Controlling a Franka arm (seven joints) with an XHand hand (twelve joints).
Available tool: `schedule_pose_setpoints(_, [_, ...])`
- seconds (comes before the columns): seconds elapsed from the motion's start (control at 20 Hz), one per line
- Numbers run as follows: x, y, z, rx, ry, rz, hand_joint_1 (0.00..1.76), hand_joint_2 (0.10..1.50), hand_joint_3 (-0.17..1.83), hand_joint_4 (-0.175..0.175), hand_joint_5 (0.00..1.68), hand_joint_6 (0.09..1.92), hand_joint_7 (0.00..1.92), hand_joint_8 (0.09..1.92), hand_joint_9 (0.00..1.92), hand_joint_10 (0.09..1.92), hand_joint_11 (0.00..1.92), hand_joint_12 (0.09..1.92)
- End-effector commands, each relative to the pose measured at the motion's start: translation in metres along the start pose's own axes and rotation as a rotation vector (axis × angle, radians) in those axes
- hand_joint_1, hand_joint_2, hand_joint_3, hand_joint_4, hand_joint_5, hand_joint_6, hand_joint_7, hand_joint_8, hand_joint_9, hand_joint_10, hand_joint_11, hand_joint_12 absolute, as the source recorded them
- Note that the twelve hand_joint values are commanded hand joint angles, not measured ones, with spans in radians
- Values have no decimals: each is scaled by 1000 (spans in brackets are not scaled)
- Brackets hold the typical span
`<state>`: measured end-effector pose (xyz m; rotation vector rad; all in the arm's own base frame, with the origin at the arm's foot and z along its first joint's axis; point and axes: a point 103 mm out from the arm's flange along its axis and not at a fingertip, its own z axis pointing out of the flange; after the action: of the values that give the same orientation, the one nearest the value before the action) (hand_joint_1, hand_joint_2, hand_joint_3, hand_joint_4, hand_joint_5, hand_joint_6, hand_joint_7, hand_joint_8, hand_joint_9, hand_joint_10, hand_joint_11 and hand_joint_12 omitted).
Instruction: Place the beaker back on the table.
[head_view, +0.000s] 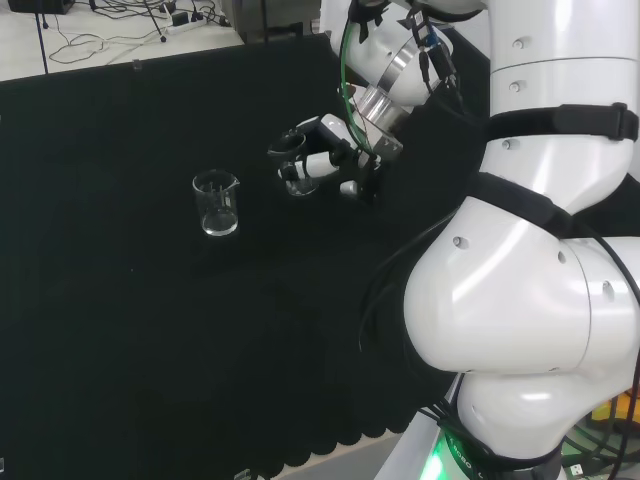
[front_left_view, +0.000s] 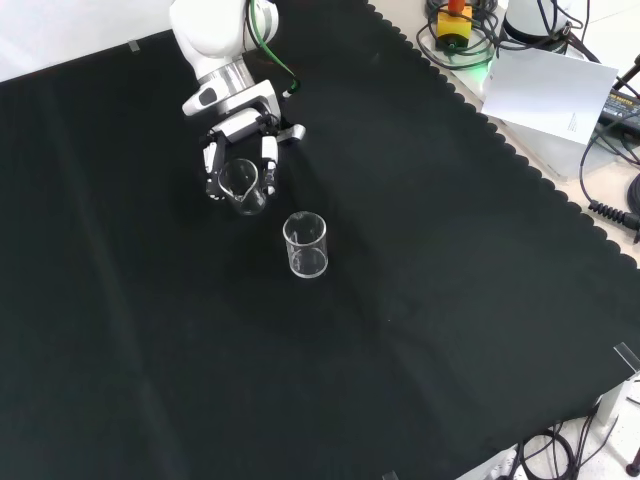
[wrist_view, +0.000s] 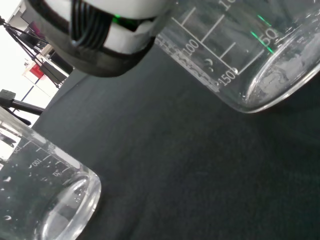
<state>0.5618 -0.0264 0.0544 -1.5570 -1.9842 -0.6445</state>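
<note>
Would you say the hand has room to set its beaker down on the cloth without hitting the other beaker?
Probably yes. The hand holds its beaker apart from the standing beaker, with bare cloth beneath and beside it.

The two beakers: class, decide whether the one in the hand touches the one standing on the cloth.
Apart. In the front view a strip of black cloth shows between the held beaker, gripped by the hand, and the standing beaker.
</note>
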Motion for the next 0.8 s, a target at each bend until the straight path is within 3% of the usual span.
schedule_pose_setpoints(0.05, [-10, -2, 1, 13, 6, 15, 1299, 1028, -175, -20, 1346, 337, 1581, 87, 1444, 375, 1249, 741])
schedule_pose_setpoints(0.55, [-16, -6, 3, 26, -24, 28, 1298, 1029, -175, -17, 1345, 339, 1586, 87, 1453, 345, 1229, 774])
schedule_pose_setpoints(0.8, [-15, -9, -2, 36, -61, 3, 1293, 1030, -175, 17, 1361, 326, 1573, 87, 1427, 318, 1177, 817])
